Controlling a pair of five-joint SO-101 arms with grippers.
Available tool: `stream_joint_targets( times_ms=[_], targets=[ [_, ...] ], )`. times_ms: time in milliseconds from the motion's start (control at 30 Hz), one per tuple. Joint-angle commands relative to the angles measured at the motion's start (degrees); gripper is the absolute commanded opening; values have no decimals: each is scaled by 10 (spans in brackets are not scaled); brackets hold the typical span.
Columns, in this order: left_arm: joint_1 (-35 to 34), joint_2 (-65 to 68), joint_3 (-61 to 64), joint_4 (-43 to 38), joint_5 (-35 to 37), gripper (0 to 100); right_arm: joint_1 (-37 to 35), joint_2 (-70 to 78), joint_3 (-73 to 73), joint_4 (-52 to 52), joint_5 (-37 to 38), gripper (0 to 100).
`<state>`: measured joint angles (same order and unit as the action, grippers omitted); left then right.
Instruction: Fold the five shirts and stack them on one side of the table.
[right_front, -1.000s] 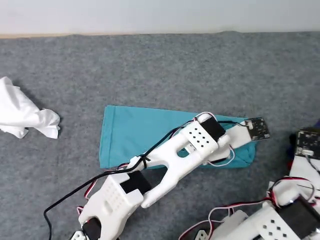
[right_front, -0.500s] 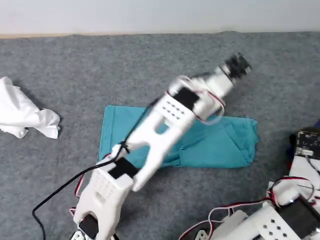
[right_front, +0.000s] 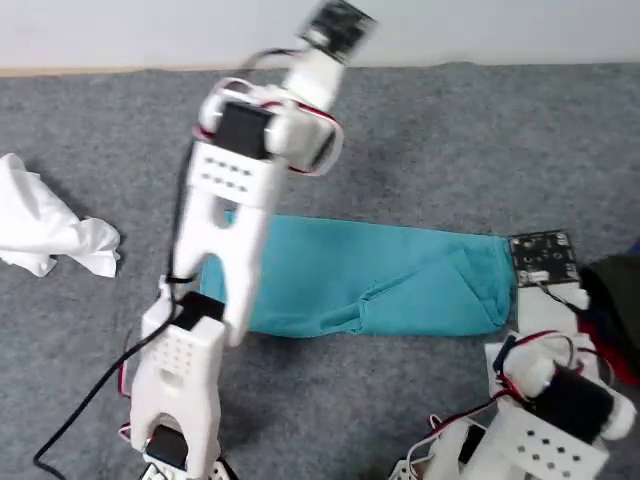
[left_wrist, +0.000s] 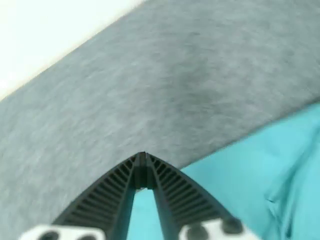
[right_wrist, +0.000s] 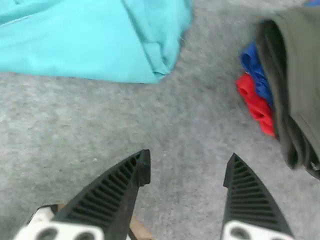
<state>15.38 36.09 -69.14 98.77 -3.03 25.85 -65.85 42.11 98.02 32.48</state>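
Teal shirt, position: the teal shirt (right_front: 400, 285) lies flat mid-table on the grey table cover (right_front: 460, 130). It is a long band running from under the left arm to just short of the right arm's wrist, with one flap doubled over at that end.

Teal shirt, handling: thin knit, by the look of it, so light, limp and likely to sag and slide on itself. It will not hold a crease unless pressed down.

Where to grip: my guess is a pinch at a corner or along a hem edge, taking both layers at the doubled end (right_wrist: 160, 65). A pinch in the middle of the panel would only bunch it.

Left gripper: the left gripper (left_wrist: 142, 161) is up off the table, above the far long edge of the teal shirt. Its fingers (left_wrist: 172, 192) are pressed tip to tip with nothing between them, and the cloth is below, not touching.

Right gripper: the right gripper (right_wrist: 189, 159) hangs over bare cover with its fingers (right_wrist: 112, 192) spread wide and nothing held. The doubled corner of the teal shirt is near, ahead of the tips and apart from them.

Stack: an olive shirt (right_wrist: 295, 70), a blue shirt (right_wrist: 254, 65) and a red shirt (right_wrist: 257, 105) are folded and piled at the right edge, just beside the right gripper.

White shirt: the white shirt (right_front: 45, 230) is crumpled at the left edge, well apart from both grippers and not yet folded.
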Motion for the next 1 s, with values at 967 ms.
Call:
stream_joint_targets(
  times_ms=[967],
  targets=[
    [-454,-356,480,17,23,4,-269,5,24,-74,-150,128]
  ],
)
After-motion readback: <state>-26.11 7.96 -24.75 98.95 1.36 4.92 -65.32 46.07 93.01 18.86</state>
